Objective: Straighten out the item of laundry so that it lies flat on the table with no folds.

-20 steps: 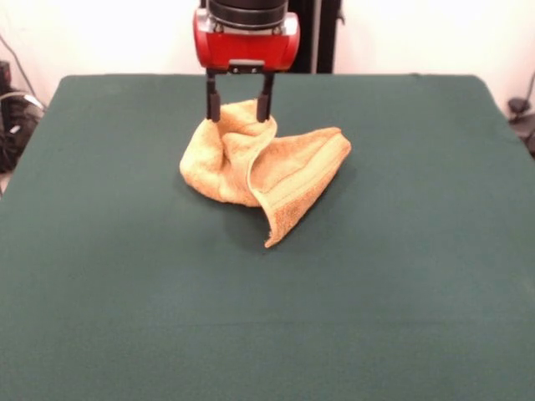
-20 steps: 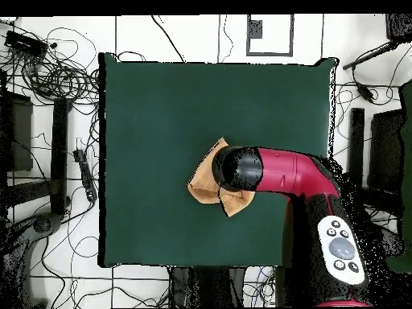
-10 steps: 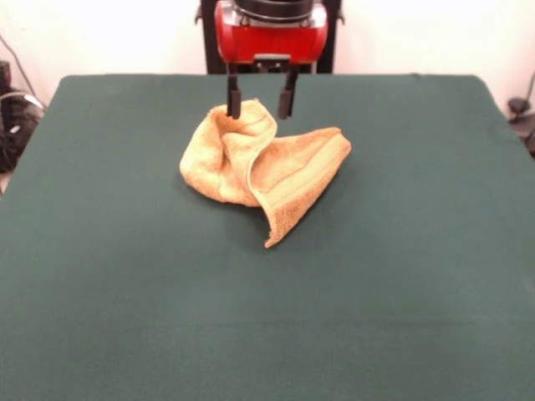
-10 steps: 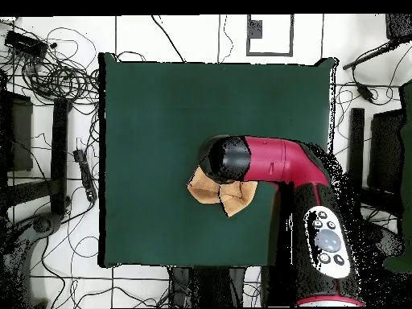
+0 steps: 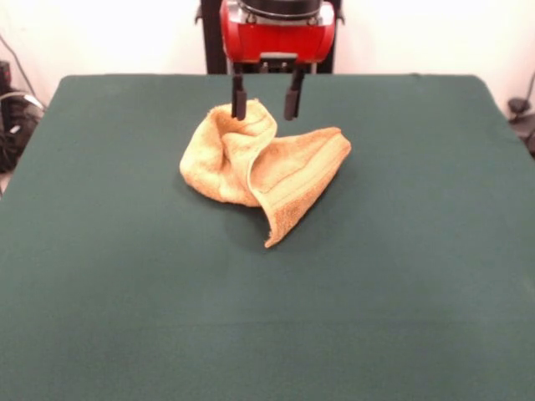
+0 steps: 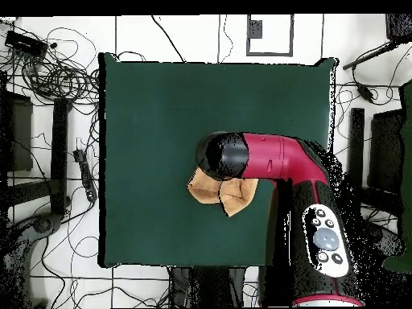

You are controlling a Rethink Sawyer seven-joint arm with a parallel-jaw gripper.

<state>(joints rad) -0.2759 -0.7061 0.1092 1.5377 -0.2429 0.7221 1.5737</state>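
Note:
The item of laundry (image 5: 261,163), a golden-orange towel, lies crumpled and folded over itself on the dark green table (image 5: 267,317), with one ribbed band running along its right fold and a corner pointing toward the near edge. My gripper (image 5: 266,105) hangs open well above the towel's far top edge, its two black fingers (image 5: 239,104) apart and holding nothing. In the overhead view the arm's black head covers only the upper part of the towel (image 6: 221,193); most of it shows, and the gripper itself is hidden under the arm's head.
Cables (image 6: 56,72) and dark equipment stands (image 6: 58,153) lie on the floor around the table. A black post (image 5: 213,42) stands behind the table's far edge.
The gripper has shifted right along the towel's far edge and risen slightly. In the overhead view the arm's head has moved left and up. The towel has kept its shape.

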